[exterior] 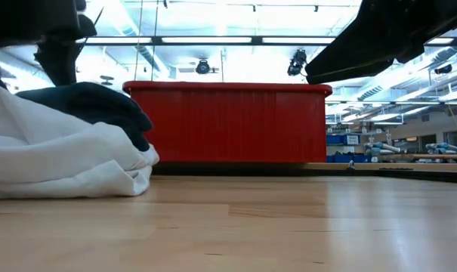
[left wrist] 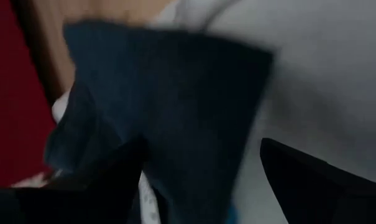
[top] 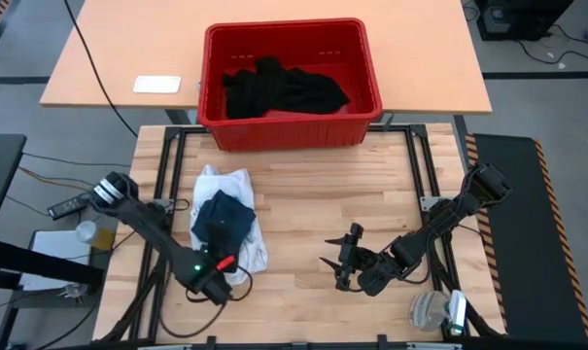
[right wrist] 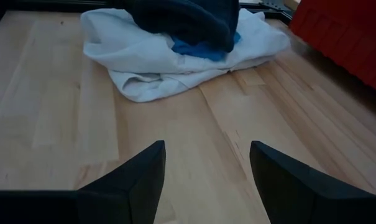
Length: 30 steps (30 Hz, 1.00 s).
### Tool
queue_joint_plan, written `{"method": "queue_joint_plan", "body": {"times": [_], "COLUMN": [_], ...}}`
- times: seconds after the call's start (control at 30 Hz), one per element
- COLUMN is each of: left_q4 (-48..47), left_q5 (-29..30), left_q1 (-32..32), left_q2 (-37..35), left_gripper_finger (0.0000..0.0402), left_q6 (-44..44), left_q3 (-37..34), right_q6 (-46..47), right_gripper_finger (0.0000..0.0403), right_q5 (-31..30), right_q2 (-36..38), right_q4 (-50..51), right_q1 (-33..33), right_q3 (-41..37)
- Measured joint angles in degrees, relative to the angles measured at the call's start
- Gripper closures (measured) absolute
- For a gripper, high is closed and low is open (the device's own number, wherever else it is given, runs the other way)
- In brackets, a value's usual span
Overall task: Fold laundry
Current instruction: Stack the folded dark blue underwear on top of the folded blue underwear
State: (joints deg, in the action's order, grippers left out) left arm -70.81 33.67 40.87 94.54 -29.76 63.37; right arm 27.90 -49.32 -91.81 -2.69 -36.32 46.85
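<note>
A crumpled white shirt lies on the wooden table at the left, and a dark navy garment rests on top of it. A small bright blue piece peeks out between the two. More black garments lie heaped inside the red crate at the far edge. My left gripper is open at the pile's near edge, and the navy garment fills the space between its fingers. My right gripper is open over bare wood right of the pile, its fingers pointing toward it. My left gripper has its fingers on either side of the navy garment's near part. The blurred wrist view does not show whether they touch the cloth, so I cannot tell.
The red crate stands across the far edge, spanning the gap to a second table. Black frame rails run along the table's sides. A remote lies off the left edge. Bare wood stretches between pile and right gripper.
</note>
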Motion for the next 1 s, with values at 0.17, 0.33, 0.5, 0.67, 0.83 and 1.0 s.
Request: {"method": "queue_joint_plan", "body": {"times": [0.17,0.33,0.5,0.67,0.83,1.0], "left_q4": [-3.39,-3.45,-4.74,-5.57,-5.22,-5.37], "left_q5": [0.2,0.18,0.16,0.62,2.31,2.41], "left_q1": [-1.61,-2.17,-2.17,-2.17,-2.48,-3.89], "left_q2": [2.53,2.39,1.12,-0.48,-0.64,-0.64], "left_gripper_finger": [0.0075,0.01,0.0148,0.0187,0.0224,0.0313], "left_q6": [-3.27,-3.5,-4.05,-5.1,-5.45,-5.37], "left_q3": [-0.02,0.05,0.13,0.15,0.15,0.15], "right_q6": [0.36,0.39,0.39,0.4,0.42,0.42], "right_gripper_finger": [0.0164,0.0164,0.0164,0.0164,0.0164,0.0164], "right_q5": [-0.02,-0.02,-0.03,-0.03,-0.07,-0.09], "right_q2": [0.0,0.0,0.0,0.0,0.0,0.0], "right_q4": [-0.25,-0.27,-0.25,-0.27,-0.25,-0.25], "right_q1": [0.0,0.0,0.0,0.0,0.0,0.0], "right_q3": [0.0,0.0,0.0,0.0,0.0,0.0]}}
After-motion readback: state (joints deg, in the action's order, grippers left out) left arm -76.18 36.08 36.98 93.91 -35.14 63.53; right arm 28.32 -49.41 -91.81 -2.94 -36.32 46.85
